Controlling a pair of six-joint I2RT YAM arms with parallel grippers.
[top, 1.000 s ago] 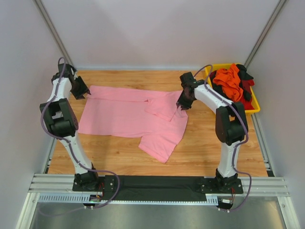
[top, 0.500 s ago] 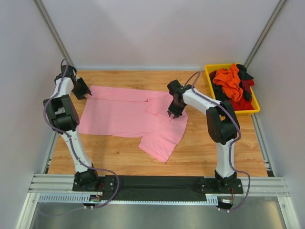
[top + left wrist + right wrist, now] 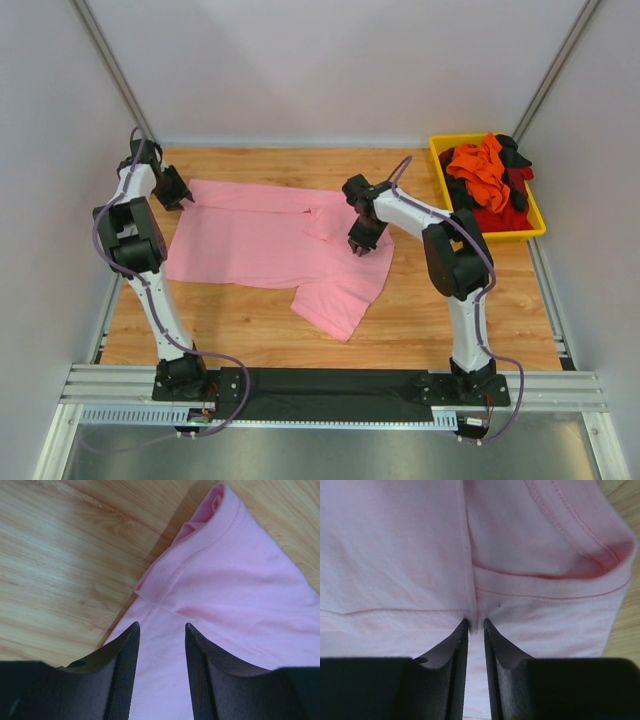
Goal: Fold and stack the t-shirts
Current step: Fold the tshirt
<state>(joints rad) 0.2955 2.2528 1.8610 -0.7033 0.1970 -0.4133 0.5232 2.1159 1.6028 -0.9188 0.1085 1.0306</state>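
A light pink t-shirt (image 3: 255,245) lies spread on the wooden table, its far part folded over. My left gripper (image 3: 186,200) is at the shirt's far left corner; in the left wrist view it (image 3: 161,626) stands open over the pink cloth (image 3: 235,595), just short of a hemmed corner. My right gripper (image 3: 361,246) sits by the collar. In the right wrist view its jaws (image 3: 476,622) are narrowed onto a raised ridge of pink cloth, with the ribbed collar (image 3: 580,535) just beyond. Orange (image 3: 480,165), black (image 3: 515,153) and red (image 3: 503,216) t-shirts are heaped in the bin.
A yellow plastic bin (image 3: 438,147) stands at the table's far right corner. Grey walls close in the table on three sides. Bare wood (image 3: 450,320) shows in front of and to the right of the pink shirt.
The right gripper has moved left from the shirt's right edge onto the collar area and narrowed onto the cloth. The left gripper shifted slightly and closed a little.
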